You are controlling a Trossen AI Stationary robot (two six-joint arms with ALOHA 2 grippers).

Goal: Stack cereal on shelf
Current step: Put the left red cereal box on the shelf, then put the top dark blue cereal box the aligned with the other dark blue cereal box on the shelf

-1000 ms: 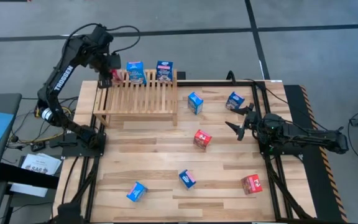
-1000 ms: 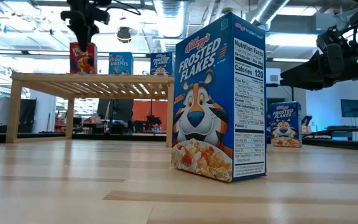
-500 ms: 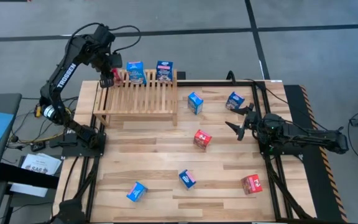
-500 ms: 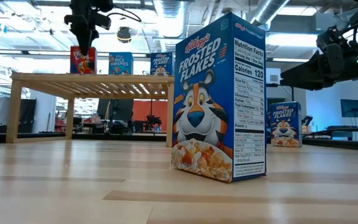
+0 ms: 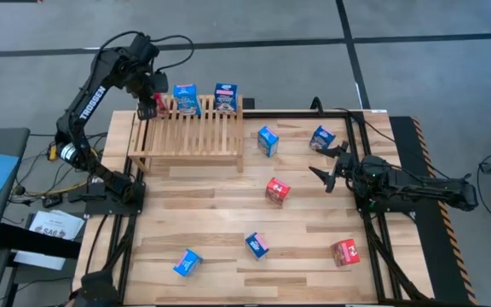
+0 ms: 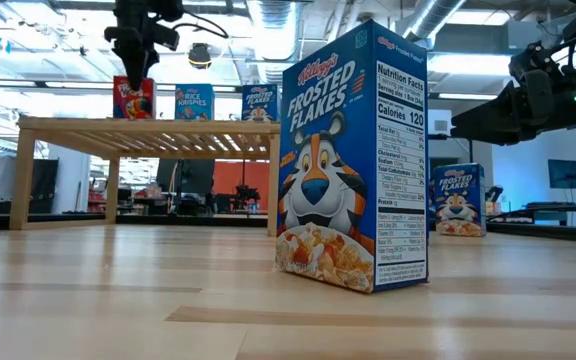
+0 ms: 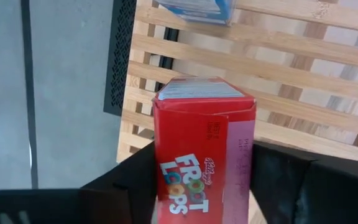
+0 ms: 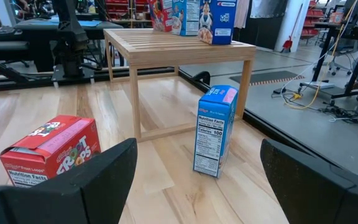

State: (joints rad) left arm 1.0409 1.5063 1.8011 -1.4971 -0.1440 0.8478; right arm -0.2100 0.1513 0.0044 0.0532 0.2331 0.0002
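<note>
Cereal is being set on the shelf [image 5: 186, 136]: the left gripper [image 5: 146, 104] is opening around a red Froot Loops box [image 7: 201, 149], releasing it upright at the shelf's far left corner, beside two blue boxes [image 5: 185, 100] standing along the far edge. To place it well, I judge the box should be sitting flat on the slats, clear of the edge, before the fingers are opening. Six more boxes are lying scattered on the counter [image 5: 228, 247]. The right gripper [image 5: 329, 175] is waiting wide open and empty, with a red box [image 8: 48, 152] and a blue box [image 8: 215, 130] ahead of it.
</note>
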